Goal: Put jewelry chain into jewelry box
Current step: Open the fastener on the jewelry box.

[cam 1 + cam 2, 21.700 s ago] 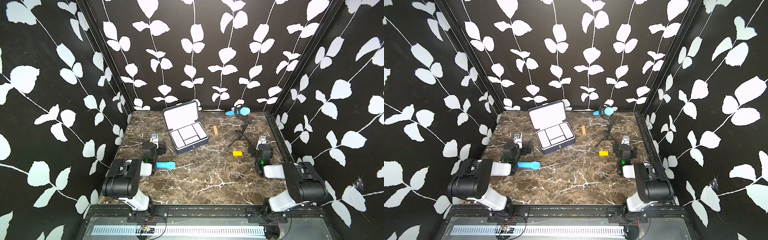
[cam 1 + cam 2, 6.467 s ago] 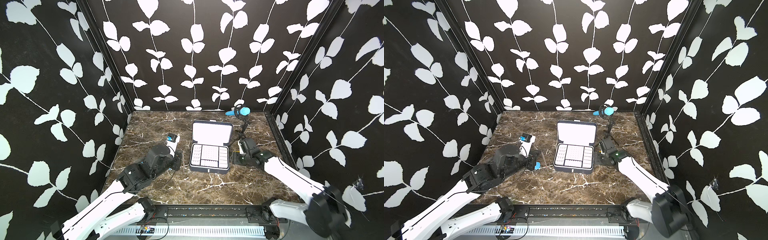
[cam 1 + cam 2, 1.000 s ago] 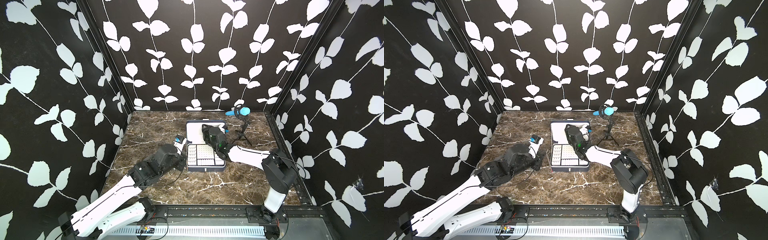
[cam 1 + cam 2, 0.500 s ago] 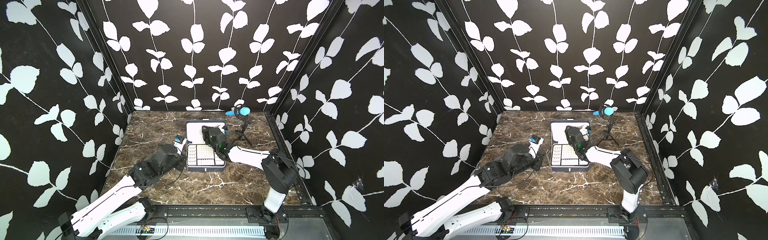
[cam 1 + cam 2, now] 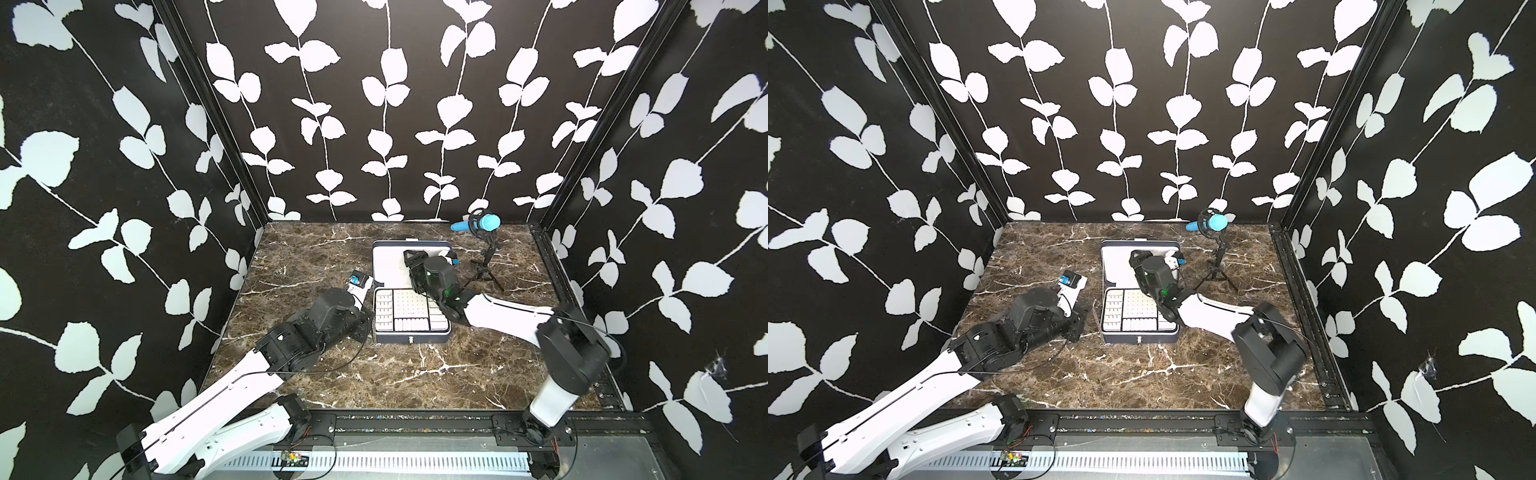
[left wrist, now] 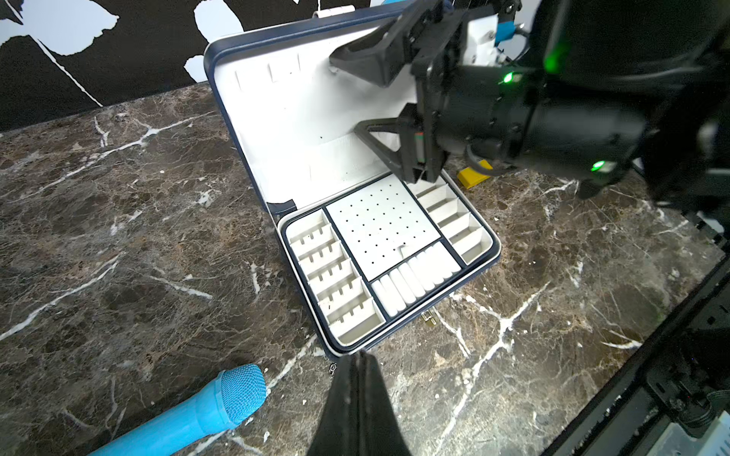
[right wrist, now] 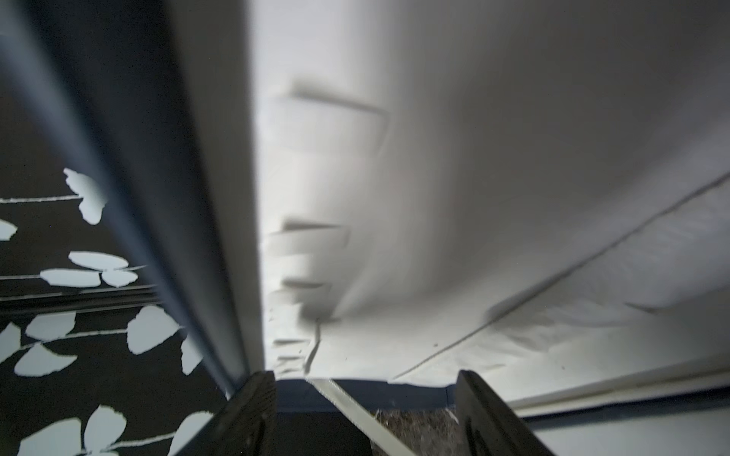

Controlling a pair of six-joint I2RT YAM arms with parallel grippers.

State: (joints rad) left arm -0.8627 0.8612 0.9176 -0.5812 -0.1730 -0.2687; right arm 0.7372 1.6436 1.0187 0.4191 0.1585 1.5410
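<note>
Changes since the earliest frame: the jewelry box (image 5: 399, 337) has gone from the rear left of the marble table (image 5: 415, 374), where it sat skewed, to the centre, with its front wall parallel to the table's front edge. Both my arms have left their folded rest poses. Seconds ago my right claw (image 6: 347, 94) lay on the table to the right of the box; it now reaches over the rear of the box, in front of the lid lining.

Box: the lid is open and leans back. The tray has a column of five slotted compartments on the left, a perforated panel in the centre, ring rolls in front of it, and plain compartments on the right. Only white lining shows in them.

Right claw: the jaws are spread wide before the lid lining, with nothing between them.

Left claw (image 6: 358, 357): pressed shut, with the tip held high just beside the box's front left corner. It pinches the jewelry chain.

Jewelry chain: in my left claw. The end of a thin chain hangs from my left tip. A thin dark line (image 7: 314, 347) runs down the lining below the hook tabs. I cannot tell whether that line is also chain.

Clearances: a blue microphone (image 6: 205, 406) lies near my left claw. A yellow block (image 6: 472, 175) sits just beside the box's right rear. A tripod (image 5: 484, 274) stands near the lid's right side. Open marble lies in front of the box.
</note>
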